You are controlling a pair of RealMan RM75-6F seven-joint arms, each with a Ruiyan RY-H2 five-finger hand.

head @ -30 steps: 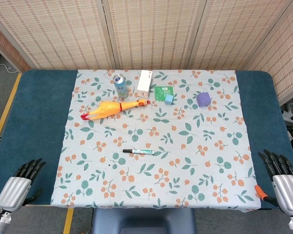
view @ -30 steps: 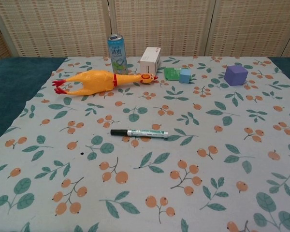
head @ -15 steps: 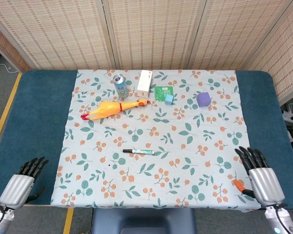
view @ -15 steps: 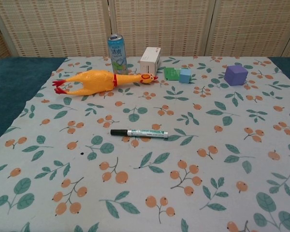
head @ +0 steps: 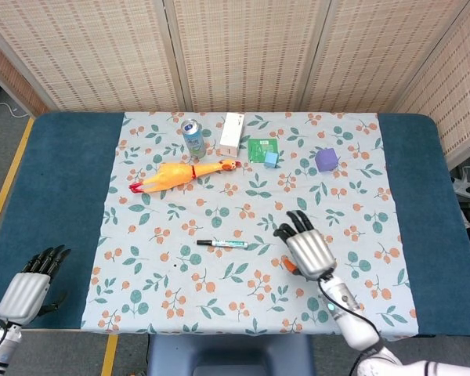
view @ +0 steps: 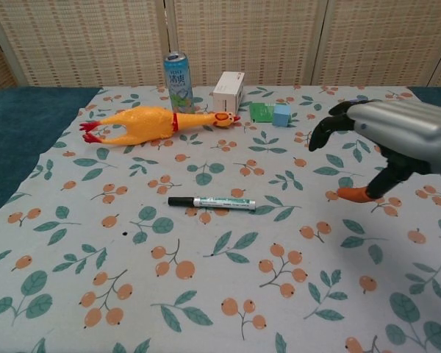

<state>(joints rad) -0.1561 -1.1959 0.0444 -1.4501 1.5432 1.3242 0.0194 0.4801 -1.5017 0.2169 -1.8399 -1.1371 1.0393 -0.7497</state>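
The right hand (head: 307, 245), silver-backed with black fingers and an orange-tipped thumb, hovers over the leaf-and-berry printed cloth (head: 352, 196) with fingers spread, holding nothing. Nearest to it, just to its left, lies the slim white marker with a black cap (head: 222, 244), flat on the cloth and not touched. The left hand (head: 33, 283) rests empty, fingers apart, over the blue felt counter (head: 55, 180) at the near left edge. Further back sit a glossy yellow rubber chicken (head: 182, 173), a metal drink can (head: 192, 137) and a purple foam cube (head: 325, 159).
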